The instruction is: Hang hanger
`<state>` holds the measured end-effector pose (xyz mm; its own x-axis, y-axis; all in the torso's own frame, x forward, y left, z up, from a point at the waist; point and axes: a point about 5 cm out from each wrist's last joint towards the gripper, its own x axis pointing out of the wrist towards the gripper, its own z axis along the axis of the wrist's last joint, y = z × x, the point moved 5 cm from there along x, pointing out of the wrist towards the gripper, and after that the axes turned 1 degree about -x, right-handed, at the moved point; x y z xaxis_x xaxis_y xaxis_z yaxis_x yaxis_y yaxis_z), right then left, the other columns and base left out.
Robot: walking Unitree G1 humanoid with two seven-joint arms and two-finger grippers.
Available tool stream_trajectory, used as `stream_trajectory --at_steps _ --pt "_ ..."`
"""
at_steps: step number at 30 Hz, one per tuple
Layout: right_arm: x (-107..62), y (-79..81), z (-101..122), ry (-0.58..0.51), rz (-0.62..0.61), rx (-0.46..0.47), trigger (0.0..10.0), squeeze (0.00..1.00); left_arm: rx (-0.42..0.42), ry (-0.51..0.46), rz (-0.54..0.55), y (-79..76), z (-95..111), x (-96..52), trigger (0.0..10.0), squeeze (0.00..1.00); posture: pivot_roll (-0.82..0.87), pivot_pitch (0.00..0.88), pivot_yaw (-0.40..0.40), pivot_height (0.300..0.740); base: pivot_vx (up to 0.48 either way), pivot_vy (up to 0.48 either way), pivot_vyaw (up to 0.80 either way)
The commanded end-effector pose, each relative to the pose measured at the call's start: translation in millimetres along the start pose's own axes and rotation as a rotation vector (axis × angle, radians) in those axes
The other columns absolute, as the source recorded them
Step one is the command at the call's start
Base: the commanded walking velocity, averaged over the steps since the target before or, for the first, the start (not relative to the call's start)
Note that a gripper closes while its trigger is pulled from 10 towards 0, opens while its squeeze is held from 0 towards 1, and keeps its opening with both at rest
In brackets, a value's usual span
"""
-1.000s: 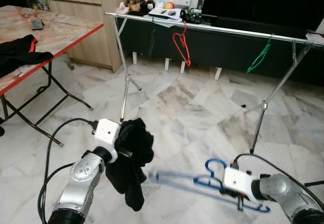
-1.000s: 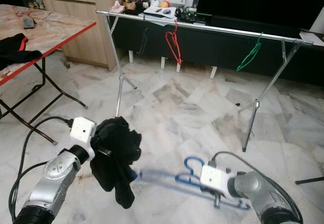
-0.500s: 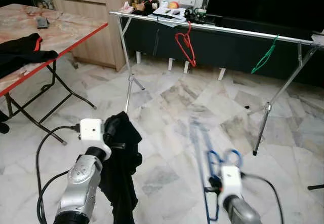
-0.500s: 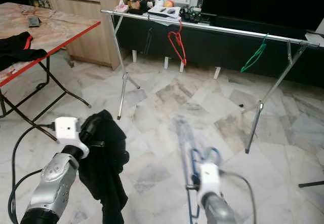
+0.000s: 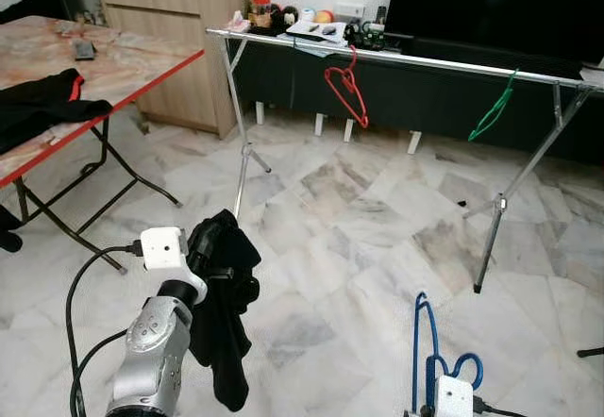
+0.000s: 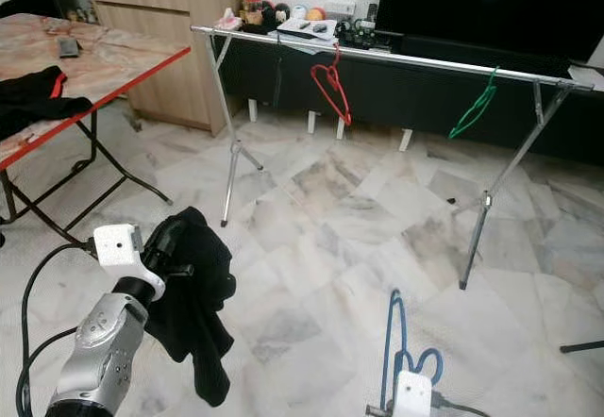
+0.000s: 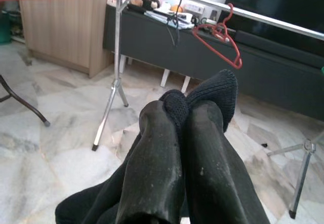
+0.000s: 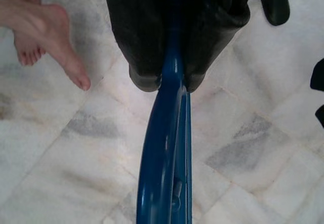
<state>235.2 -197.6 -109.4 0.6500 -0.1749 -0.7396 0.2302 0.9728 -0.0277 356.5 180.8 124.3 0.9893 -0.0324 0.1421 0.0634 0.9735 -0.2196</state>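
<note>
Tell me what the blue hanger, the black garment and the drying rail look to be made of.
Blue hanger, shut in the right claw: probably plastic, glossy and smooth, with highlights along its edge.
Black garment, pinched by the left claw: soft knit fabric, matte; the wrist view shows a ribbed weave, and it hangs limp.
Drying rail: metal, likely steel or aluminium, silver and shiny.

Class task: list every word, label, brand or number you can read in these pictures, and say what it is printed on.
None can be read.
The papers and small items on the unit behind the clothes rail are too small and blurred to read.
The blue hanger and black garment show no lettering.
</note>
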Motion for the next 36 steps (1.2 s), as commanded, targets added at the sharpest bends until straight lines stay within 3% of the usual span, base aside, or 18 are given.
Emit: stream_trajectory --at_steps 1,9,12,22,36 --pt "-4.2 4.0 -19.1 0.046 0.004 0.004 10.0 0.00 0.028 -0.022 -0.006 -3.2 6.3 -0.7 10.0 0.00 0.09 0.000 -0.017 0.740 0.000 0.000 0.00" --pt "-8.2 11.2 -34.3 0.086 0.013 -0.020 10.0 0.00 0.064 -0.002 -0.026 -8.5 2.8 -5.6 10.0 0.00 0.08 0.000 -0.009 0.740 0.000 0.159 0.00" --pt "-6.2 -4.6 -29.4 0.079 -0.001 -0.029 10.0 0.00 0.068 -0.001 -0.031 -10.9 2.4 -6.6 10.0 0.00 0.09 0.000 -0.009 0.740 0.000 0.341 0.00" --pt "-7.0 -3.1 -32.6 0.090 0.017 -0.072 10.0 0.00 0.068 0.017 -0.059 -20.5 -2.2 -6.9 10.0 0.00 0.09 0.000 -0.008 0.740 0.000 0.372 0.00" --pt "-5.4 -3.0 -27.2 0.082 0.005 -0.062 10.0 0.00 0.086 -0.002 -0.052 -15.4 8.1 -1.7 10.0 0.00 0.11 0.000 -0.017 0.740 0.000 0.405 0.00"
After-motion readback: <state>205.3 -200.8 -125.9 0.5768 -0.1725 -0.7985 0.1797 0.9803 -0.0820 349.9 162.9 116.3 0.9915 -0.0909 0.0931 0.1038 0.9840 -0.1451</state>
